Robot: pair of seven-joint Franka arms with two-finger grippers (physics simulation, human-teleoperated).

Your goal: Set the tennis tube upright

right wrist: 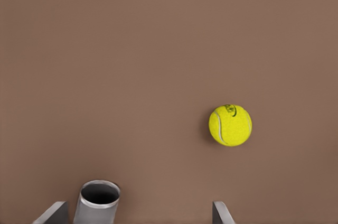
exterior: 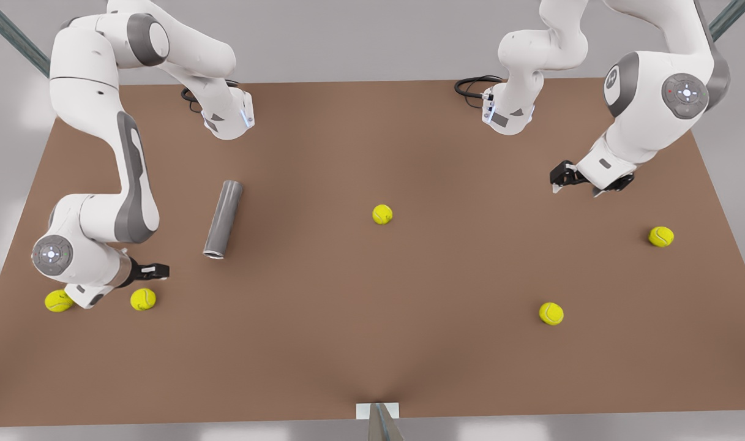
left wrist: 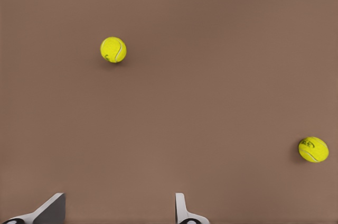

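Tennis tube [exterior: 223, 219] lying flat on the brown table [exterior: 372, 367], left of centre in the front view, right gripper [exterior: 155, 271] just beside its open end, fingers apart, empty, left gripper [exterior: 577, 184] far right, open, empty, tennis balls scattered.

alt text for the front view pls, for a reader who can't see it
A dark grey tennis tube lies on its side on a brown table, with five tennis balls scattered around. The right claw hovers open near the tube's rimmed end; the left claw waits open at the far side.
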